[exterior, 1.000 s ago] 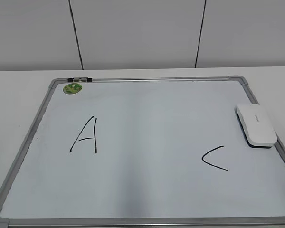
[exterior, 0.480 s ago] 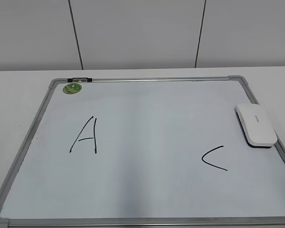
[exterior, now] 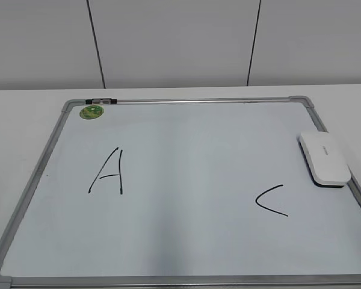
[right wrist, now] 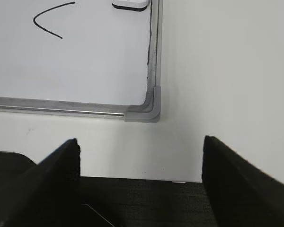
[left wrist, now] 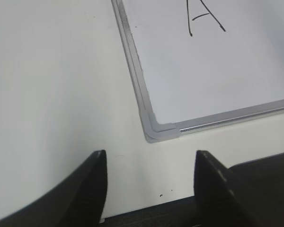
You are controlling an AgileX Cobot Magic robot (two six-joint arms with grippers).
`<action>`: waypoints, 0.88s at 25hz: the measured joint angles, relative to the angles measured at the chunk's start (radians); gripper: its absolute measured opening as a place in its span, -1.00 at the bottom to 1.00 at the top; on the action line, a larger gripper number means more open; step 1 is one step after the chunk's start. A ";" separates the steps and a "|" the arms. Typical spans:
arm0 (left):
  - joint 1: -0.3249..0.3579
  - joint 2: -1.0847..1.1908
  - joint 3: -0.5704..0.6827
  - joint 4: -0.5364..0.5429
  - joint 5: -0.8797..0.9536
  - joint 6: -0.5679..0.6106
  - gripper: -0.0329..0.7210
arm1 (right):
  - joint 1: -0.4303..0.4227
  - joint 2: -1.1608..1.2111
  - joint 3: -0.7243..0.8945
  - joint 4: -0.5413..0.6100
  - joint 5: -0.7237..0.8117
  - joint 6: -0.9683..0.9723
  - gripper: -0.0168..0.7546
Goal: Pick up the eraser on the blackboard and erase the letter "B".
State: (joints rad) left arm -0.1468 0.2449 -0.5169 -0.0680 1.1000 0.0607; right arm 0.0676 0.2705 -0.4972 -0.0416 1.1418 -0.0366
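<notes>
The blackboard (exterior: 186, 180) is a white board in a grey frame, lying flat on the table. A black "A" (exterior: 108, 171) is on its left and a black "C" (exterior: 271, 200) on its right. No letter "B" shows anywhere on it. The white eraser (exterior: 323, 158) lies on the board by its right edge; its near end shows in the right wrist view (right wrist: 130, 4). My left gripper (left wrist: 149, 163) is open and empty over bare table near the board's near left corner (left wrist: 158, 132). My right gripper (right wrist: 141, 151) is open and empty near the near right corner (right wrist: 149, 111). Neither gripper shows in the exterior view.
A round green sticker (exterior: 91, 112) and a small black clip (exterior: 100, 100) sit at the board's far left corner. A white table (exterior: 24, 114) surrounds the board, with a grey panelled wall behind. A dark edge (right wrist: 142, 198) lies under both grippers.
</notes>
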 joint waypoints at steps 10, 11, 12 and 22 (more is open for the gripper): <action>0.167 -0.145 0.000 0.002 0.000 0.000 0.17 | -0.048 -0.225 0.000 0.000 0.000 0.000 0.58; 0.173 -0.163 0.000 0.002 0.000 0.000 0.17 | -0.048 -0.253 0.000 0.000 0.000 0.000 0.58; 0.173 -0.186 0.000 0.002 0.000 0.000 0.17 | -0.048 -0.271 0.000 0.000 0.002 0.000 0.58; 0.173 -0.228 0.000 0.002 0.000 0.000 0.05 | -0.053 -0.289 0.000 0.000 0.004 0.002 0.58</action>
State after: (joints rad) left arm 0.0266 0.0165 -0.5169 -0.0657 1.1005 0.0607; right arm 0.0150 -0.0182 -0.4972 -0.0416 1.1459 -0.0345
